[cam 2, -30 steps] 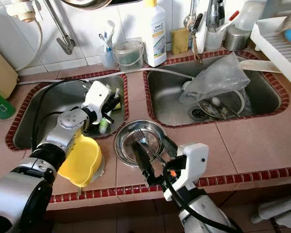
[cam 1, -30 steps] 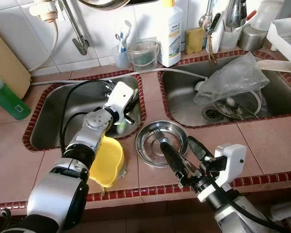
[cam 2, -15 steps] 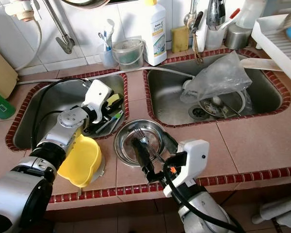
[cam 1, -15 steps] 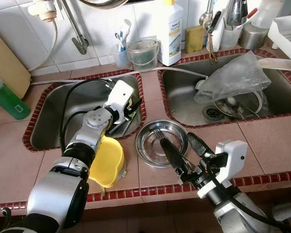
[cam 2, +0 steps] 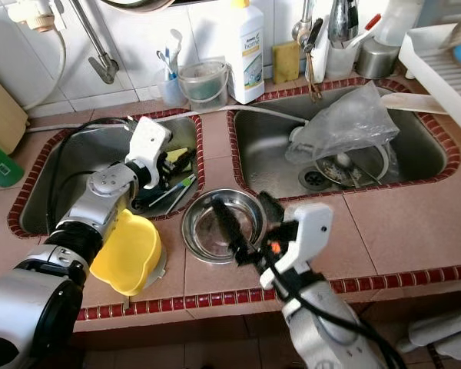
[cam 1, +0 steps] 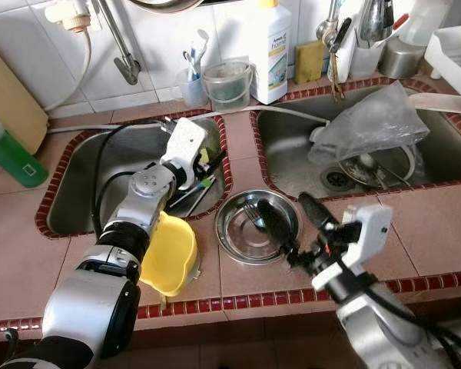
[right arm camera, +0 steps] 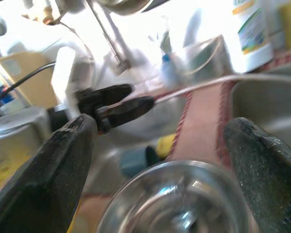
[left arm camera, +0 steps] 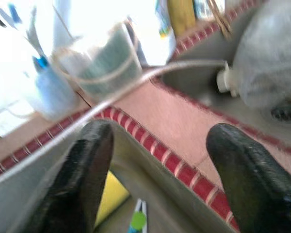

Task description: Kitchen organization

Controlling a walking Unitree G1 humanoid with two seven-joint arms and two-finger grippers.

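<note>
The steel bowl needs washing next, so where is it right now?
The steel bowl sits on the tiled counter between the two sinks, right of the yellow bowl, with the open right pincer above it.

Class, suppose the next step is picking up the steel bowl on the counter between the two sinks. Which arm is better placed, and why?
Right. The right gripper hovers open over the steel bowl. The left gripper is open over the left sink, beside the bowl.
</note>
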